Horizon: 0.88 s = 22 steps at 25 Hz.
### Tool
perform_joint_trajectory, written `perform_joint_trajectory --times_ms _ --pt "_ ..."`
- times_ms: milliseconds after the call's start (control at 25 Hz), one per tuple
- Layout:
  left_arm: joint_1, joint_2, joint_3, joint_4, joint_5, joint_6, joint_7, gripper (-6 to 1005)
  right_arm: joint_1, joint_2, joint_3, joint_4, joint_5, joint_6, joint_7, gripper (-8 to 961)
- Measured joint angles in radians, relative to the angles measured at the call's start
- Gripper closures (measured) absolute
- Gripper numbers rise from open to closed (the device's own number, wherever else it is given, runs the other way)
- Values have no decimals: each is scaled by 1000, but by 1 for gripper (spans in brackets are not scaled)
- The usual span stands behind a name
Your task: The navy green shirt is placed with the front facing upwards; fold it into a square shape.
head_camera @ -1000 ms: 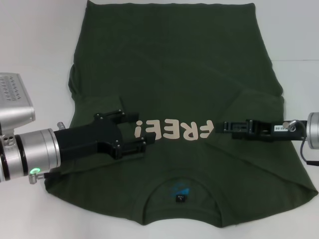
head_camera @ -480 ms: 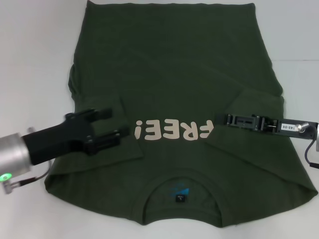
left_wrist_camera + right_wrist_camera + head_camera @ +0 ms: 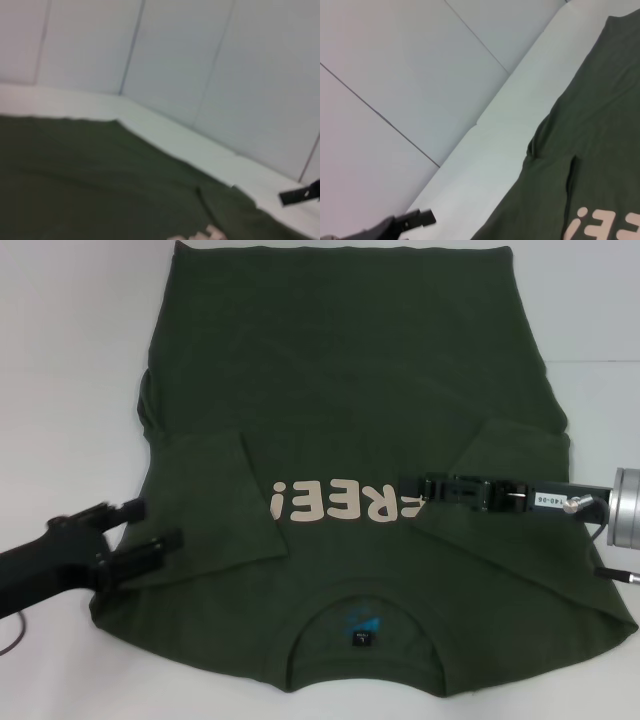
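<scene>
The shirt point(image 3: 350, 440) lies flat on the worktop point(image 3: 60, 340), both sleeves folded in. The left gripper point(image 3: 135, 530), fingers released, sits at its left edge; the right gripper point(image 3: 412, 490), fingers unclear, rests over the lettering. Next: grasping a side or hem.

shirt point(image 3: 340, 410) flat on table point(image 3: 60, 360)

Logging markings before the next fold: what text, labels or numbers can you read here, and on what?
"FREE!" in cream letters on the chest of the navy green shirt, upside down in the head view.
White label on the right pincer: digits too small to read reliably.
Dark tag and blue mark inside the collar: unreadable.
</scene>
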Motion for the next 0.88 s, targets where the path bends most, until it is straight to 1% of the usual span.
perform_joint_trajectory --times_ms 120,320,640,880 --pt "6 2 -55 13 63 0 -39 239 12 1 0 0 1 2 4 59" --pt "26 2 -106 34 109 -10 -72 239 31 2 1 12 1 5 4 59" --pt "20 8 -151 56 185 -35 -224 239 53 3 1 24 0 11 4 59" --pt "18 9 -152 56 223 -65 -277 243 55 2 1 24 0 6 3 58"
